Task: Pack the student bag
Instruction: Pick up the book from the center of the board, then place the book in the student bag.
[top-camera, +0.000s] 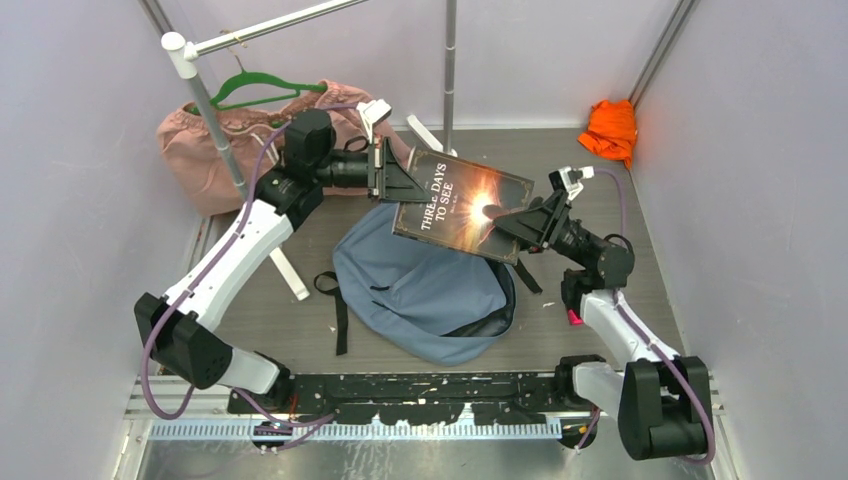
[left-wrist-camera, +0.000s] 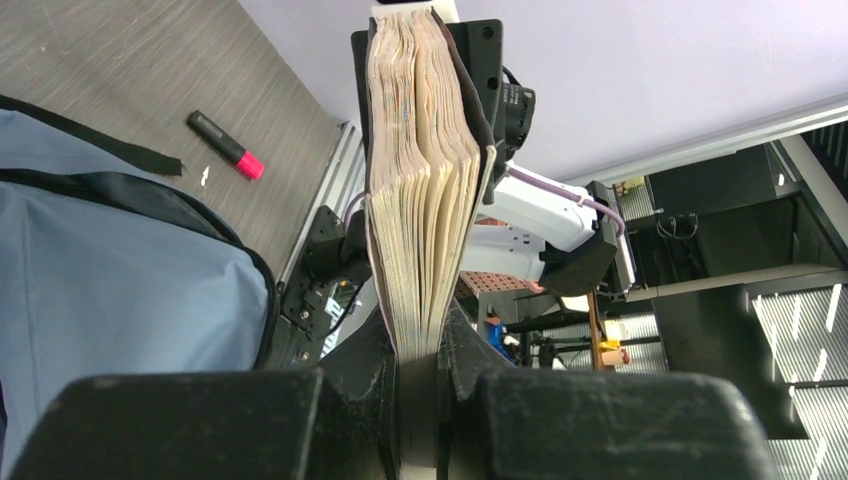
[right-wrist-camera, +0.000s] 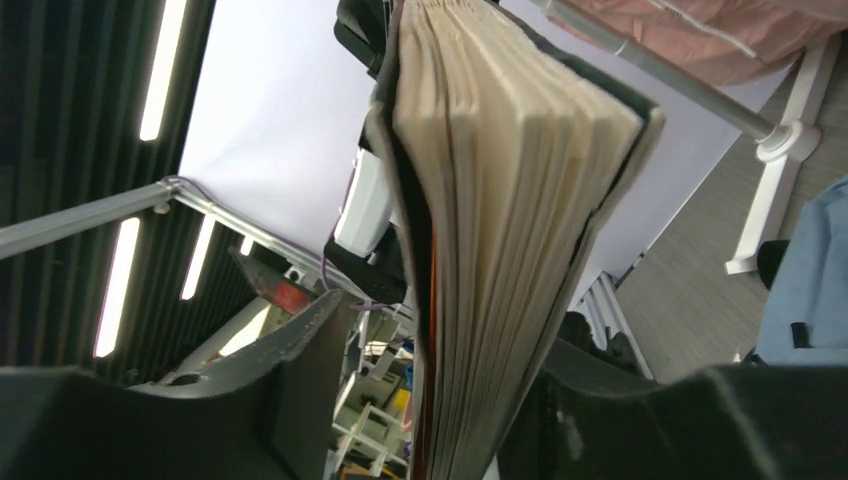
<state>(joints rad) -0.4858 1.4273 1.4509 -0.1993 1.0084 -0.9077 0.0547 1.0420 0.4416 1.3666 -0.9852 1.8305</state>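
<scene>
Nearest me, the student bag (top-camera: 420, 290) slumps flat on the table, soft dusty-blue fabric, rounded, with its dark zip mouth gaping at the near-right end, closer to the right arm. Directly above it hangs a hardback book (top-camera: 455, 205), glossy dark cover, ragged cream pages, long axis running arm to arm. The left gripper (top-camera: 392, 183) is clenched on its left edge. The right gripper (top-camera: 522, 228) straddles the other edge, one finger off the cover. Beyond lie a pink garment (top-camera: 195, 150) and an orange cloth (top-camera: 610, 128).
</scene>
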